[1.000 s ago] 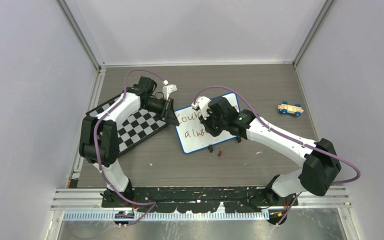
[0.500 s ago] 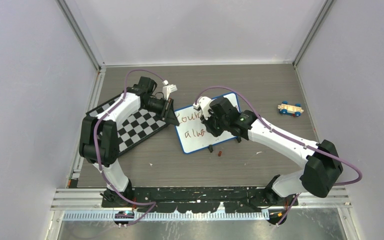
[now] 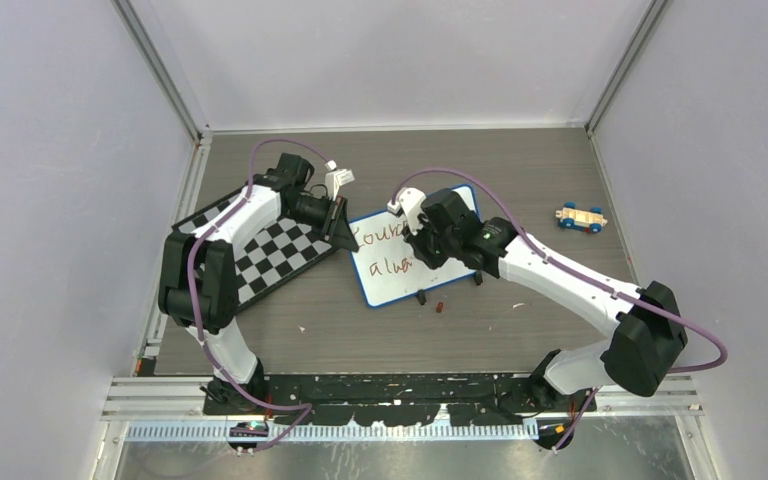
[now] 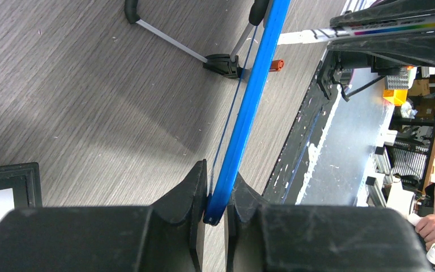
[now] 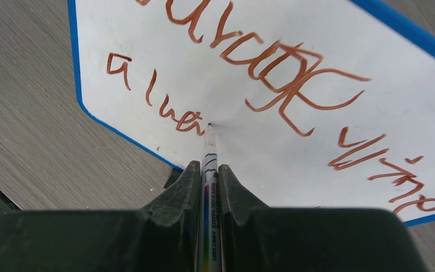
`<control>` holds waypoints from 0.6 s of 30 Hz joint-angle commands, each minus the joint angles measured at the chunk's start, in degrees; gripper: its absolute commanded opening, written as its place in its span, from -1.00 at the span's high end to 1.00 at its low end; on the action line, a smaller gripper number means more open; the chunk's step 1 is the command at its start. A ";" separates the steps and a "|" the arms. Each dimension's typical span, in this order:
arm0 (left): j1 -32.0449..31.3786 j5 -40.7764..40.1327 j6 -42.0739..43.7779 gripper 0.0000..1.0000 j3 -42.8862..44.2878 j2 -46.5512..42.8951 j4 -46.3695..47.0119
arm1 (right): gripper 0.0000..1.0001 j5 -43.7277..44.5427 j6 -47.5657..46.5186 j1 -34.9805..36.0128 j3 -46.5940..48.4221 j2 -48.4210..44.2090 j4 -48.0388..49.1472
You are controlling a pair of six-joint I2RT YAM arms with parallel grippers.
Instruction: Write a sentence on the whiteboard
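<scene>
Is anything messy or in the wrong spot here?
A small orange cap lies loose on the table just in front of the whiteboard, probably off the marker. The chessboard sits crooked at the left.

Walls [image 3: 390,60]: plain pale lavender panels on three sides.
Corner posts [image 3: 165,75]: bare aluminium.
Tabletop [image 3: 520,160]: grey wood-grain, lightly scuffed.
Light: even, soft.

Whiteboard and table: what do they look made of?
Whiteboard: smooth white face, probably coated, as the ink sits crisp on it; its blue frame looks like smooth plastic. Table: grey wood-grain, likely matte laminate, though real wood can't be ruled out.
</scene>
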 commanded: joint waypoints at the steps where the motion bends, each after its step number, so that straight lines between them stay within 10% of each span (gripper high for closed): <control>1: -0.34 -1.48 0.31 1.00 1.27 0.17 0.10 | 0.99 1.68 -0.78 -0.26 3.36 -0.52 2.00; 18: -0.33 -1.41 0.41 1.00 1.18 0.36 0.08 | 0.99 3.02 -0.90 -0.57 -2.46 -3.03 1.35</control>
